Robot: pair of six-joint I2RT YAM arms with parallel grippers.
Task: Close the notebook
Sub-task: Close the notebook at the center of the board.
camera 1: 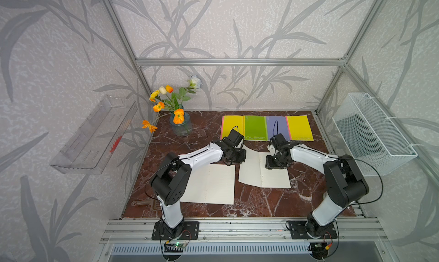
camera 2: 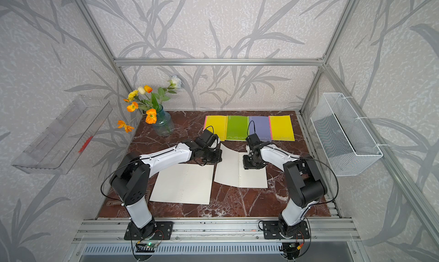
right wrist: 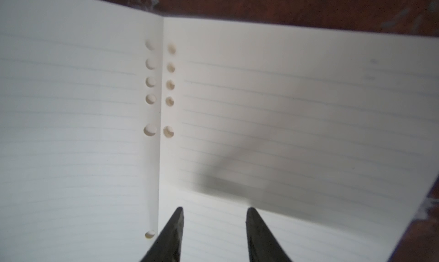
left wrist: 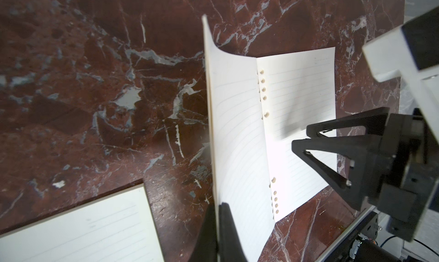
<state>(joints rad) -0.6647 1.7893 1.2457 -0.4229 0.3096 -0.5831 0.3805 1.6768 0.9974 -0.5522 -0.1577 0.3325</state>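
The notebook (camera 1: 263,175) lies open on the marble table, showing cream lined pages with punched holes along the spine (right wrist: 159,87). My left gripper (left wrist: 218,205) is shut on the outer edge of its left page (left wrist: 235,130), which stands up in a curve off the table. In both top views the left gripper (camera 1: 237,157) sits at the notebook's far left corner (camera 2: 223,151). My right gripper (right wrist: 215,209) is open, its fingertips (left wrist: 297,144) low over the right page beside the spine. I cannot tell whether they touch the paper.
A second open notebook (camera 1: 211,184) lies at the front left. Several closed notebooks, yellow (camera 1: 232,125), green (camera 1: 255,128) and purple (camera 1: 278,125), line the back edge. A vase of flowers (camera 1: 180,123) stands at the back left. A wire basket (camera 1: 373,135) hangs on the right wall.
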